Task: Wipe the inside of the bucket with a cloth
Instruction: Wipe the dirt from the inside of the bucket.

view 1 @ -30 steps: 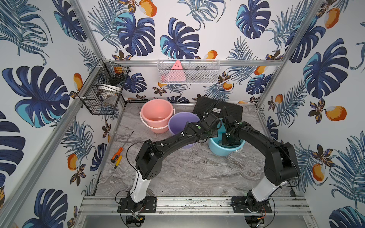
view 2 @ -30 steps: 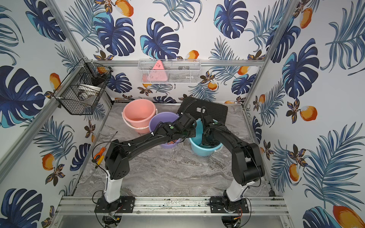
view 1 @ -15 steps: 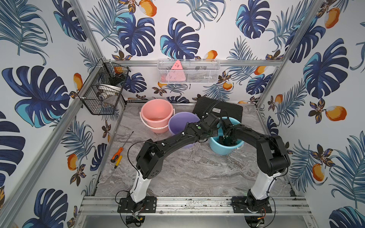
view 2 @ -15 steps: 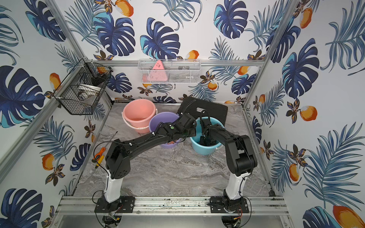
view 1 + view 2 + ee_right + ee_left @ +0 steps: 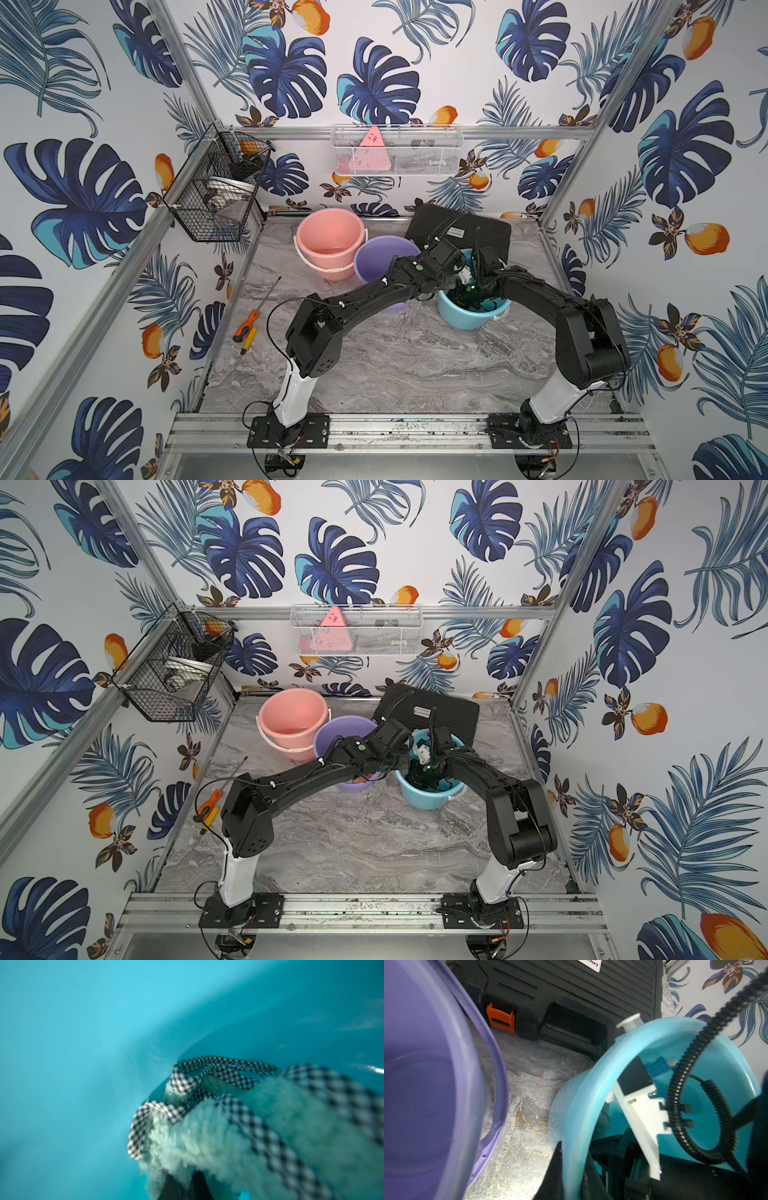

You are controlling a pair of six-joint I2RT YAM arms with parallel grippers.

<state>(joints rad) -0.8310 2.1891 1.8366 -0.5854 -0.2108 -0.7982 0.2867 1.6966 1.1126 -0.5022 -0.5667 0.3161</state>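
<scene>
The light blue bucket (image 5: 461, 321) (image 5: 424, 800) stands on the marble table, right of centre. My left gripper (image 5: 455, 275) (image 5: 409, 757) (image 5: 572, 1174) is shut on its left rim (image 5: 575, 1115), one finger outside and one inside the wall. My right gripper (image 5: 470, 296) (image 5: 424, 777) (image 5: 185, 1187) reaches down inside the bucket and is shut on the cloth (image 5: 228, 1138). The cloth is a fluffy pale green rag with a black-and-white checked trim. It is pressed against the bucket's inner wall (image 5: 83, 1043) near the bottom. In both top views the arms hide the cloth.
A purple bucket (image 5: 382, 254) stands just left of the blue one, under my left forearm, and a pink bucket (image 5: 330, 237) behind it. A black case (image 5: 461, 227) lies at the back. Two screwdrivers (image 5: 247, 326) lie by the left wall. Wire baskets hang on the walls.
My right arm has swung its elbow inward and back out, moving the cloth around inside the bucket. The left gripper has kept its hold on the rim without moving.
</scene>
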